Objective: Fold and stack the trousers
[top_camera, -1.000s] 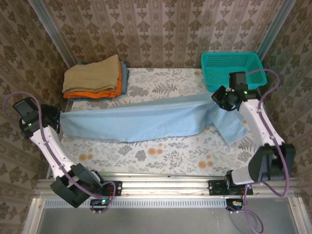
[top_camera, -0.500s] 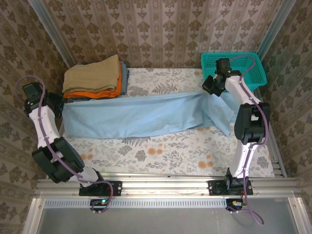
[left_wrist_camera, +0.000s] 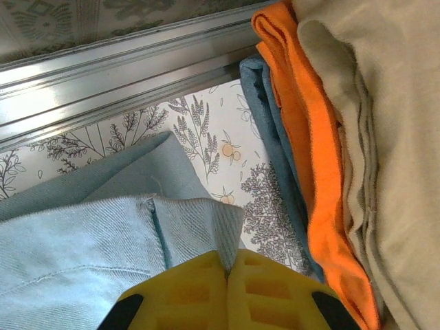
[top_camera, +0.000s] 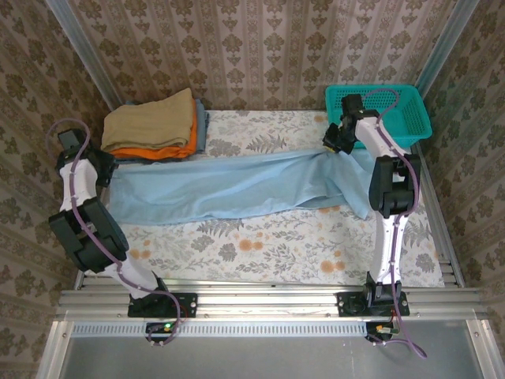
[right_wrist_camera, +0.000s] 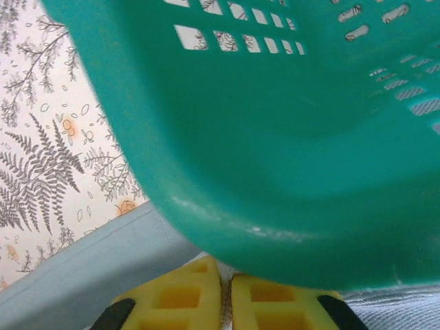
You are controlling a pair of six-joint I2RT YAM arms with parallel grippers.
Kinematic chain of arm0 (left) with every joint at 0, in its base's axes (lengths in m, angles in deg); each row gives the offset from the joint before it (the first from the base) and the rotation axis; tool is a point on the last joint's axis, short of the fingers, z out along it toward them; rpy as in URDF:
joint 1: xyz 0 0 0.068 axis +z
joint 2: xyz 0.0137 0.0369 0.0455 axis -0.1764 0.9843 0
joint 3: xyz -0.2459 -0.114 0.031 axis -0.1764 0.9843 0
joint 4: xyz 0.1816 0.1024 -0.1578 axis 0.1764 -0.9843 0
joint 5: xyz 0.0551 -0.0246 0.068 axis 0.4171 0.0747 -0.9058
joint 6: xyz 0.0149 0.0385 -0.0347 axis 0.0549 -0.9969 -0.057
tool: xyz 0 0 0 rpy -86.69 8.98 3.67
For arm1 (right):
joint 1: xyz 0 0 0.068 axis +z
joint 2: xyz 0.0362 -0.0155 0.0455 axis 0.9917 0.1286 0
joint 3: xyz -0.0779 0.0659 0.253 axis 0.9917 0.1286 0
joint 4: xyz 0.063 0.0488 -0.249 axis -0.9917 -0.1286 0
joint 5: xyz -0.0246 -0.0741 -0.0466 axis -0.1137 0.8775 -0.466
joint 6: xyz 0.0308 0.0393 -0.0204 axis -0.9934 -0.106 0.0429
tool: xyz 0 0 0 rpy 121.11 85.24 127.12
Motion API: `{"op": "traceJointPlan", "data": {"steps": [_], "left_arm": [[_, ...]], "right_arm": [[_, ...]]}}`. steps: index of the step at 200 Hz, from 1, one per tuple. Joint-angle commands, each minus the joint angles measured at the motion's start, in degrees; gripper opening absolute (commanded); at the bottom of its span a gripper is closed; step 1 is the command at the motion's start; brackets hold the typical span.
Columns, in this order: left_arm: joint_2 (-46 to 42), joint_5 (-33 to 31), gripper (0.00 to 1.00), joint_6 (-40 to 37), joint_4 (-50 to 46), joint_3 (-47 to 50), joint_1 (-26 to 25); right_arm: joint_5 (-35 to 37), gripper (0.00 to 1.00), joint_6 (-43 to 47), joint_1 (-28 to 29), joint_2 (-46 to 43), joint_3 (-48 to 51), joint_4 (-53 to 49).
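Three folded garments lie stacked just ahead and to the right of the left jaws: a tan one (left_wrist_camera: 392, 137) on top, an orange one (left_wrist_camera: 309, 137) under it, a blue one (left_wrist_camera: 275, 130) at the bottom. A metal rail (left_wrist_camera: 103, 75) runs ahead of those jaws along the edge of the bench (top_camera: 260, 245). The left jaws are clenched on a hemmed corner of the trousers (top_camera: 229, 185), which stretch across the flower-patterned bench between both arms. A teal basket (right_wrist_camera: 275, 172) looms right over the right jaws, blocking what lies ahead. Those jaws stand nearly together at the cloth's edge; whether they pinch it I cannot tell.
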Motion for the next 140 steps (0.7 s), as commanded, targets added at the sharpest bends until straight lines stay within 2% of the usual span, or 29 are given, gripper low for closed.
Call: {"op": "traceJointPlan", "data": {"steps": [1, 14, 19, 25, 36, 46, 55, 62, 72, 84, 108, 140], "left_arm": [[-0.1, -7.5, 0.0, -0.7, 3.6, 0.5, 1.1], [-0.5, -8.8, 0.03, -0.7, 3.7, 1.9, 1.1], [-0.5, -9.2, 0.08, -1.0, 3.7, 2.1, 1.2], [-0.5, -9.6, 0.19, -1.1, 3.5, 2.2, 1.2], [-0.5, -9.1, 0.22, -1.6, 3.5, 2.1, 1.3], [-0.8, -8.5, 0.37, -1.7, 3.4, 1.8, 1.2], [-1.3, -8.0, 0.58, -1.7, 3.1, 1.5, 1.0], [-2.0, -7.8, 0.68, -1.7, 2.7, 1.2, 0.8], [-3.5, -7.5, 0.86, -2.3, 2.4, 1.2, 0.4], [-5.8, -6.7, 0.99, -3.1, 1.9, 1.5, 0.0], [-14.6, -5.7, 1.0, -3.9, 1.3, 6.5, -2.0], [-27.8, -6.2, 0.98, -4.1, 4.1, 21.9, -11.5]], "right_arm": [[5.5, 0.21, 1.1, -1.9, 1.1, -2.8, -0.9], [5.3, 0.25, 1.3, -2.0, 1.2, -3.6, -1.4], [5.1, 0.28, 1.3, -1.9, 1.2, -3.9, -1.7], [5.0, 0.31, 1.5, -1.9, 1.1, -4.3, -2.0], [4.8, 0.35, 1.6, -1.9, 0.7, -5.0, -2.5], [4.4, 0.38, 1.6, -1.6, -0.1, -5.5, -2.9], [4.5, 0.39, 1.5, -1.3, -1.1, -5.6, -3.0], [4.5, 0.39, 1.4, -0.9, -2.4, -5.1, -2.9], [4.5, 0.39, 1.3, -0.3, -4.4, -3.8, -2.7], [4.3, 0.39, 0.8, 0.6, -8.0, -0.4, -1.3], [3.8, 0.4, -2.2, 2.8, -17.5, 11.9, 4.7], [4.2, 0.42, -5.3, 8.1, -27.2, 27.7, 12.2]]}}
